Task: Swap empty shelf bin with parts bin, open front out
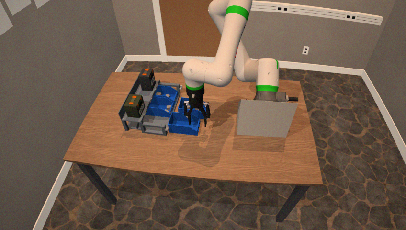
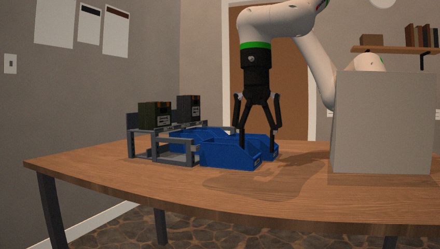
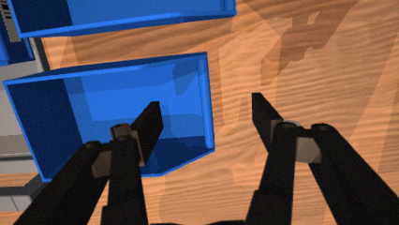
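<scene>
The empty open blue bin (image 1: 177, 120) (image 2: 222, 155) (image 3: 108, 103) stands upright on the table, in front of the shelf's bare near bay (image 1: 155, 120). The second open blue bin (image 1: 182, 106) (image 2: 265, 154) (image 3: 140, 7) stands on the table behind it; its contents are mostly hidden, and no parts show in the wrist view. My gripper (image 1: 197, 123) (image 2: 257, 150) (image 3: 205, 111) is open and points down. One finger is over or inside the empty bin, the other beyond its front wall. Exact fingertip height is hard to tell.
The grey shelf (image 1: 146, 92) (image 2: 155, 148) (image 3: 11, 114) bears two cases, one green (image 1: 133, 106) (image 2: 154, 115) and one dark (image 1: 146, 79) (image 2: 188, 109), on its upper board. Its other blue bins (image 1: 161, 104) (image 2: 182, 144) hold parts. A large grey block (image 1: 265, 118) (image 2: 382, 123) stands right.
</scene>
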{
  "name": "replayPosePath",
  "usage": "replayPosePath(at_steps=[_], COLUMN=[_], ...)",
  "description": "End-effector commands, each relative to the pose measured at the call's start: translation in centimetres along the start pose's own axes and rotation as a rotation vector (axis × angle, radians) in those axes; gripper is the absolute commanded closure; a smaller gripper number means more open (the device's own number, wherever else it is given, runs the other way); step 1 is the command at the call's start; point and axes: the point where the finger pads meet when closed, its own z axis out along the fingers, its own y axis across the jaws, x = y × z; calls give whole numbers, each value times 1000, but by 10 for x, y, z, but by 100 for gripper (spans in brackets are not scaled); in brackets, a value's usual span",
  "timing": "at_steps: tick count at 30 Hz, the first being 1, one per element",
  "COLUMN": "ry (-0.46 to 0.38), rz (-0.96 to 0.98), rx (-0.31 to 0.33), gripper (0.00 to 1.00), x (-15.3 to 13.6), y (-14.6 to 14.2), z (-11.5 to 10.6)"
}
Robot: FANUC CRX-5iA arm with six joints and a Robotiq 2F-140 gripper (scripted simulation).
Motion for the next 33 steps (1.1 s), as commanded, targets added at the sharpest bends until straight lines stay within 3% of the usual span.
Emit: replayPosePath(at_steps=[1,22,33], ry=[-1,-1,-1], rz=[0,0,0], rx=[1,1,1], gripper=[38,38,38], x=[0,0,0], y=[-1,0,0], z=[-7,-52,-63])
